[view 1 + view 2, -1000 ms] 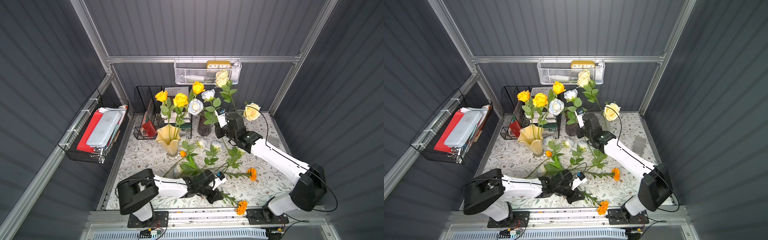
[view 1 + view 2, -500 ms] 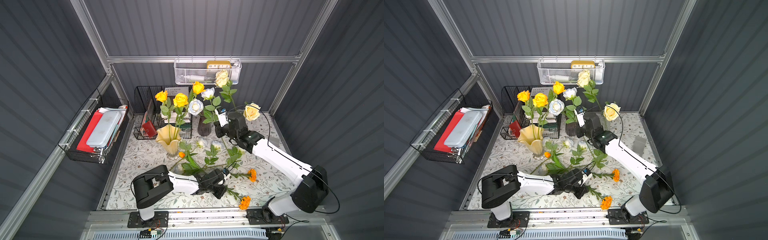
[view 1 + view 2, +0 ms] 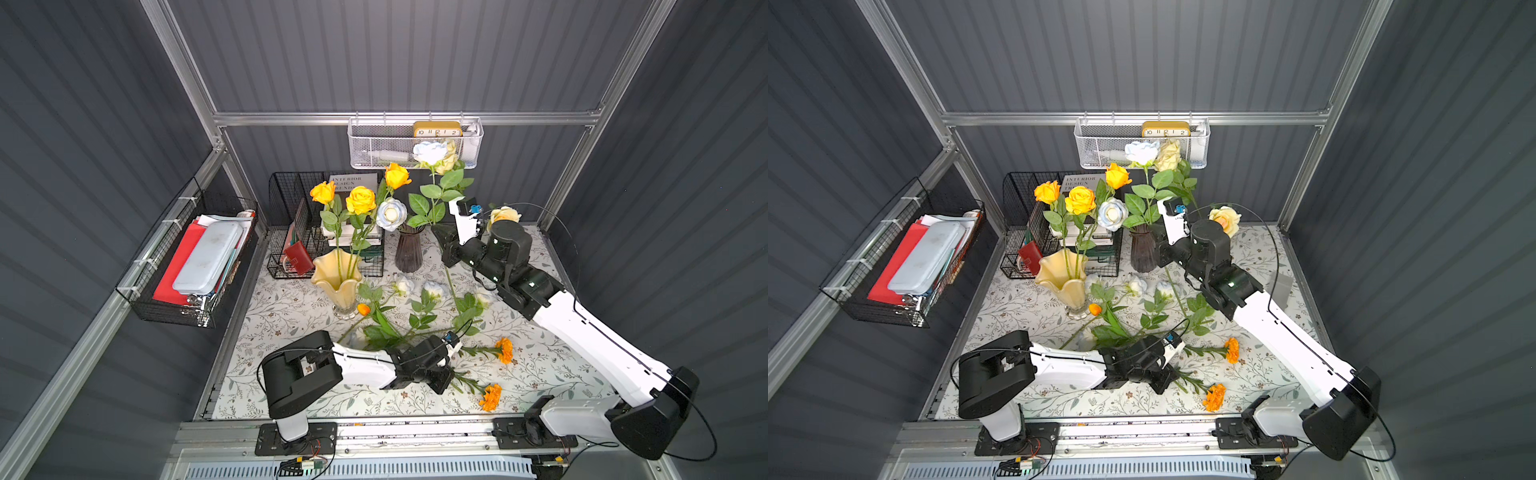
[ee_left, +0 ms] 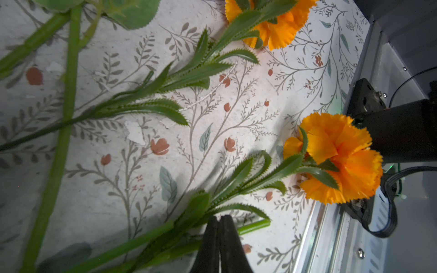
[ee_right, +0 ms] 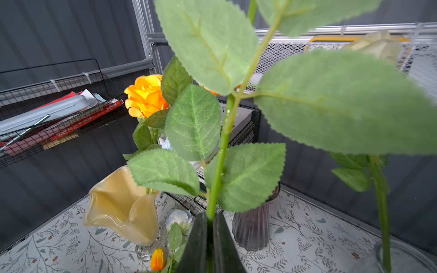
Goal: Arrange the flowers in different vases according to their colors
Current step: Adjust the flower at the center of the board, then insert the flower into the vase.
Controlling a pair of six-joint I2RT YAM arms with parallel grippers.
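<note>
My right gripper [image 5: 210, 227] is shut on the green stem of a bluish-white rose [image 3: 430, 151], held upright beside the dark purple vase [image 3: 409, 251]; its stem end hangs over the table. Another bluish-white rose [image 3: 390, 214] stands in that vase. Yellow-orange roses [image 3: 360, 200] fill the creamy-yellow vase [image 3: 336, 278]. A cream rose's stem stands in the clear glass vase [image 5: 402, 257]. Low on the cloth, my left gripper [image 4: 220, 219] is shut on the stem of an orange marigold [image 3: 491, 397]. A second marigold [image 3: 505, 350] and loose pale roses [image 3: 403, 286] lie nearby.
A black wire organiser [image 3: 291, 216] with books and a red wallet [image 3: 298, 257] stands behind the yellow vase. A white mesh basket [image 3: 374, 149] with a clock hangs on the back wall. A side wire basket [image 3: 166, 299] holds a frosted box. The metal front rail [image 3: 374, 428] borders the cloth.
The right gripper has lifted the bluish-white rose higher, its bloom now in front of the wall basket. The left arm swung round and dragged the near marigold slightly away from the front edge.
</note>
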